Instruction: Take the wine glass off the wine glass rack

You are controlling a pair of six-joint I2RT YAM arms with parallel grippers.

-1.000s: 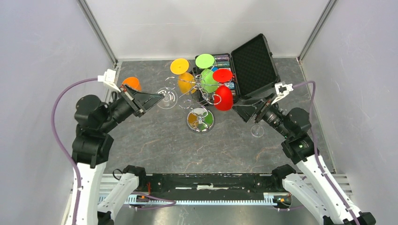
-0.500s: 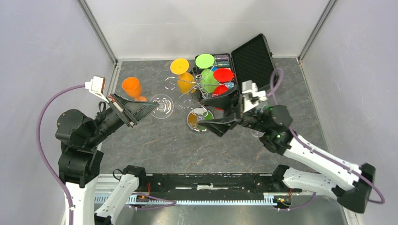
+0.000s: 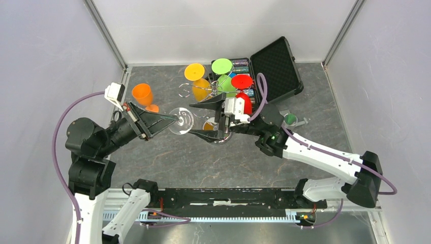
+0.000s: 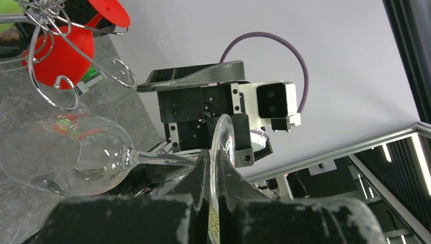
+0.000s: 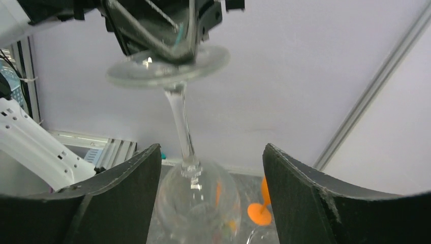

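A clear wine glass [image 3: 183, 121] is off the wine glass rack [image 3: 215, 92] and hangs upside down in the air to its left. My left gripper [image 3: 174, 119] is shut on the glass's foot [image 4: 222, 147], with the stem and bowl [image 4: 66, 160] reaching away from it. My right gripper [image 3: 201, 121] is open, one finger on each side of the bowl [image 5: 199, 201], and gaps show on both sides. From above in the right wrist view, the left gripper's fingers [image 5: 152, 35] pinch the foot [image 5: 167, 67]. Yellow [image 3: 194, 72], green [image 3: 222, 66] and red [image 3: 241, 81] glasses hang from the rack.
An orange glass [image 3: 142, 94] stands on the table at the left, close to the left arm. An open black case [image 3: 272, 63] lies behind the rack. The rack's mirrored base [image 3: 221, 137] is partly hidden under the right gripper. A small green-tinted object [image 3: 289, 119] lies right of the rack.
The right arm has swung left across the front of the rack, bringing its open jaws around the clear glass's bowl and narrowing them a little. The left arm has kept hold of the foot.
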